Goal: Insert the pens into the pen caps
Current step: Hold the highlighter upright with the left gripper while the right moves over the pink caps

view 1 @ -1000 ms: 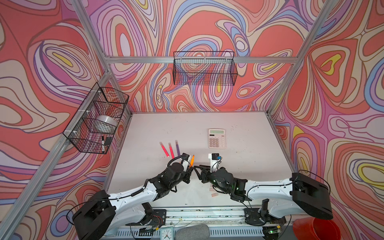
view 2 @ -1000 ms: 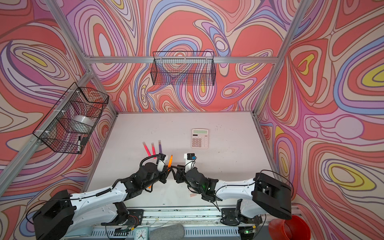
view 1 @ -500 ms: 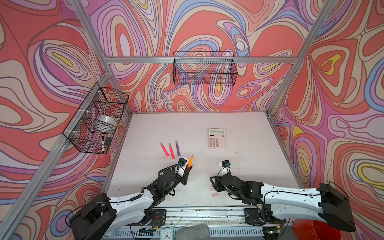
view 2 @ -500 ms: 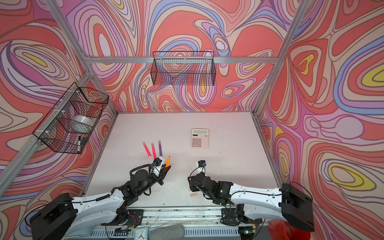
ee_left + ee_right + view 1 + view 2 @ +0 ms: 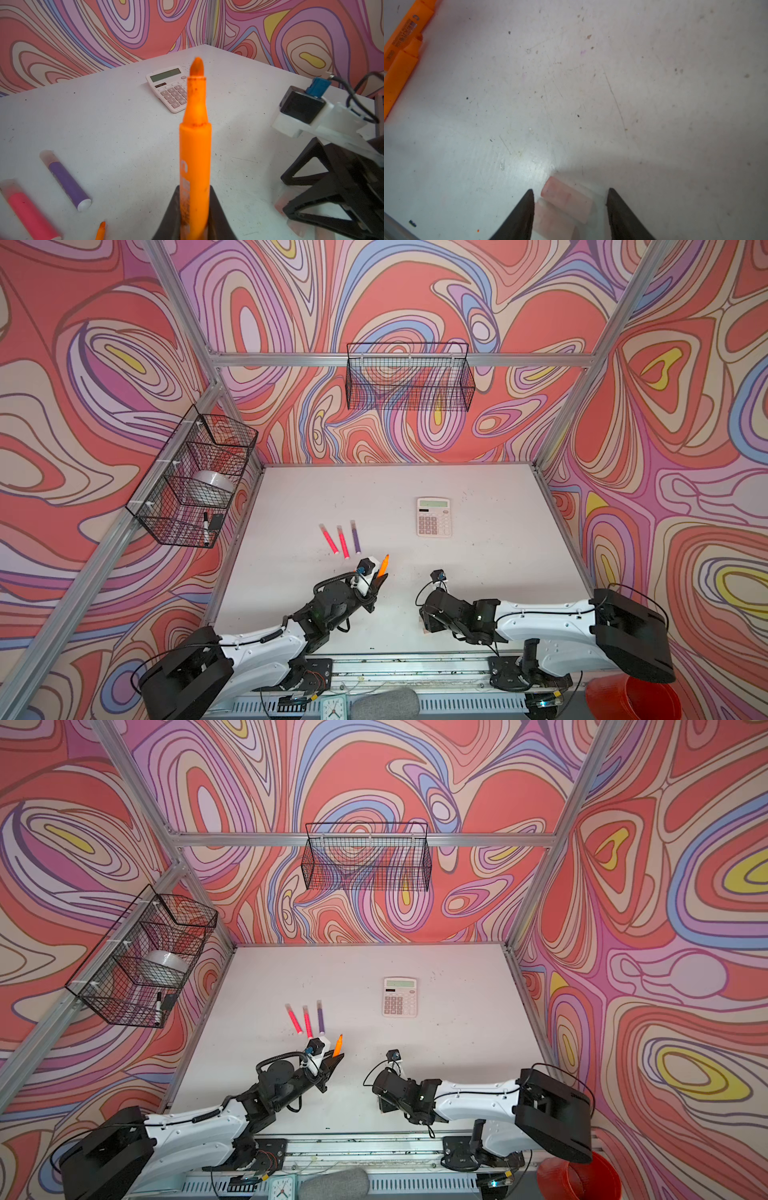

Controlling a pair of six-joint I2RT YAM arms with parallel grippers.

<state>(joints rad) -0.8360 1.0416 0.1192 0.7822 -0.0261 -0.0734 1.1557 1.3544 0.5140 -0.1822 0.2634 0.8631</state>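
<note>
Pens lie in a row on the left of the white table [image 5: 498,572]: a hot pink plastic pen [image 5: 329,539], a second pink pen [image 5: 343,542] and a purple plastic pen [image 5: 355,536]. Each wears a pale see-through cap [image 5: 321,526] on its far end.

Just right of them, the left gripper [image 5: 380,581] has its black fingers squeezed tight on a bright orange plastic pen [image 5: 382,566]. This pen is up off the table, and its bare pointed tip aims up toward the back wall.

Further right and further back sits a pale pink calculator [image 5: 433,516].

Near the front edge, the right gripper [image 5: 570,189] points down at the table. Its fingers stand apart and hold nothing. Two small pale pink see-through pen caps [image 5: 566,199] lie side by side on the table between them. Two more orange pens [image 5: 402,41] lie together on the table, well apart from these caps.
</note>
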